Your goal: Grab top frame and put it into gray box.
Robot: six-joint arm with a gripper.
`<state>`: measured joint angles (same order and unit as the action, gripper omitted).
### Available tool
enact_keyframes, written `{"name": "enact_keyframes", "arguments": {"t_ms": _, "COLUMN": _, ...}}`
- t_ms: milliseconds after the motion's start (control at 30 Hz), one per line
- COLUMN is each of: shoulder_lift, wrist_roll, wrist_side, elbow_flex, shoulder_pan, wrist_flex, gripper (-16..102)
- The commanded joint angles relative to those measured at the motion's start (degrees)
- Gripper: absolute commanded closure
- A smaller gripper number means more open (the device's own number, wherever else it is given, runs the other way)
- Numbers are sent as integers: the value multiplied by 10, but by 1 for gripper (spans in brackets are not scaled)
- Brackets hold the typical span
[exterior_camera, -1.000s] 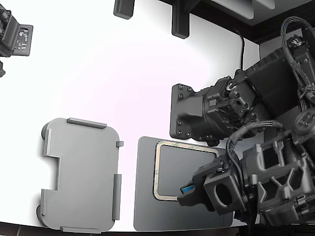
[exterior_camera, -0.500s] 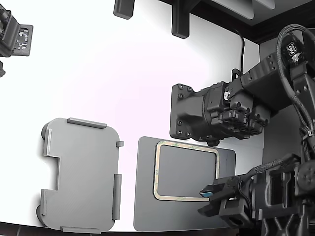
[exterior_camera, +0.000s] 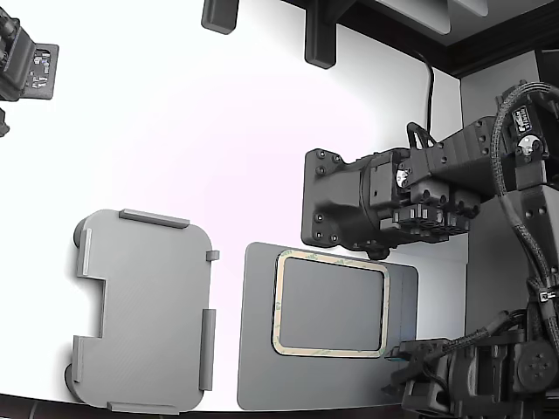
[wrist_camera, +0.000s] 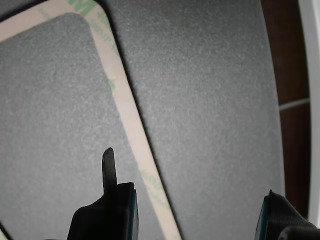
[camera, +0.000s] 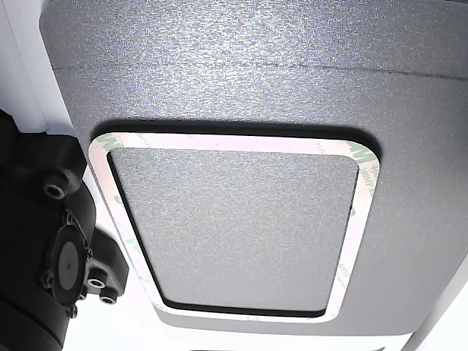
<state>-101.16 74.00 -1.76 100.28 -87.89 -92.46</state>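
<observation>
The top frame (exterior_camera: 277, 305), a thin beige ring with green mottling, lies flat on a dark grey mat (exterior_camera: 258, 349). The gray box (exterior_camera: 144, 310) sits to the exterior view's left of the mat and holds nothing. My gripper (exterior_camera: 400, 368) is at the mat's near right corner in the exterior view, just outside the frame. In the wrist view my gripper (wrist_camera: 197, 220) is open, with one side of the frame (wrist_camera: 125, 115) running between its fingers (wrist_camera: 110, 210) over the mat (wrist_camera: 200, 100). The whole frame (camera: 219, 142) shows in the other view.
My own black arm (exterior_camera: 376, 201) stands just beyond the mat's far edge in the exterior view, and its body (camera: 51, 241) shows in the other view. Dark fixtures (exterior_camera: 319, 39) stand at the white table's far edge. A black device (exterior_camera: 26, 65) is at the far left.
My gripper has moved toward the exterior view's lower right, off the frame's right side, which is now uncovered. The frame and gray box have not moved.
</observation>
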Motion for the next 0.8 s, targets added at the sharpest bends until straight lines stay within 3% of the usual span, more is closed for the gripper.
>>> {"name": "enact_keyframes", "arguments": {"t_ms": 0, "shoulder_lift": -5, "wrist_roll": 4, "wrist_side": 2, "elbow_flex": -6, "shoulder_pan": 4, "wrist_flex": 5, "gripper": -14}}
{"name": "enact_keyframes", "arguments": {"t_ms": 233, "shoulder_lift": -23, "wrist_roll": 24, "wrist_side": 16, "elbow_flex": 78, "shoulder_pan": 0, "wrist_flex": 83, "gripper": -6}}
{"name": "enact_keyframes", "arguments": {"t_ms": 767, "shoulder_lift": 12, "wrist_roll": 78, "wrist_side": 27, "elbow_flex": 122, "shoulder_pan": 0, "wrist_flex": 132, "gripper": -1}}
